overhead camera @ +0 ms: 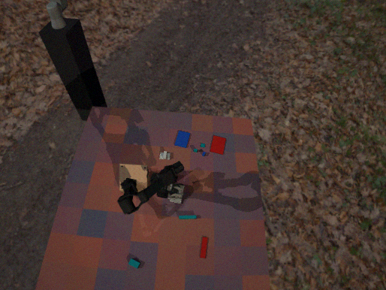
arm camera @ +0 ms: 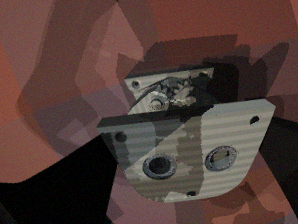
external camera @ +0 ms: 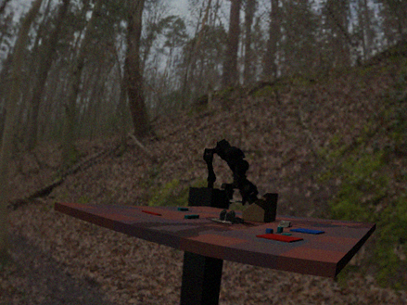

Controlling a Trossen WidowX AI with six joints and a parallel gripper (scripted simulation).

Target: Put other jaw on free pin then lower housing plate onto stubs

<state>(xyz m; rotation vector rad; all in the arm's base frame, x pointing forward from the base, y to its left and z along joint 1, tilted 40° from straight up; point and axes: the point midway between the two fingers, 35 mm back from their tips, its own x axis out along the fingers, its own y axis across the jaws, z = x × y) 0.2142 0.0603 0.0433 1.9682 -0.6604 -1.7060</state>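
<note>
Closest in the wrist view, the gripper (overhead camera: 165,191) (external camera: 232,200) (arm camera: 184,128) is clamped on the housing plate (arm camera: 187,172), its dark fingers at the plate's two sides. The plate spans the space between them, its broad face toward the camera, with a straight edge at the top and a rounded edge below. Two bushing rings, a left one (arm camera: 146,166) and a right one (arm camera: 207,161), sit in that face, with small holes near the top corners and the bottom edge. Just past the plate's straight edge lies the gear assembly (external camera: 227,215) (arm camera: 175,90): meshed-looking teeth, a round stub (arm camera: 157,104) left of them, and a pale lower plate (arm camera: 150,80) behind. The held plate hides much of it, so I cannot tell whether both geared parts are fully down on their pins. Plate and assembly are apart where that gap shows, the plate tilted rather than lying closed over the stubs. In the top view, a teal bar (overhead camera: 188,217) lies below and right of the gripper, and a small pale block (overhead camera: 164,155) lies above it. Farther up and right are a blue slab (overhead camera: 182,139) (external camera: 307,231) and a red slab (overhead camera: 218,144) (external camera: 279,237), with small teal and blue pieces between. Well below the gripper are a red bar (overhead camera: 203,247) and a teal block (overhead camera: 134,263). Beyond the tabletop (overhead camera: 67,252) (external camera: 203,250) comes leaf-covered ground.
</note>
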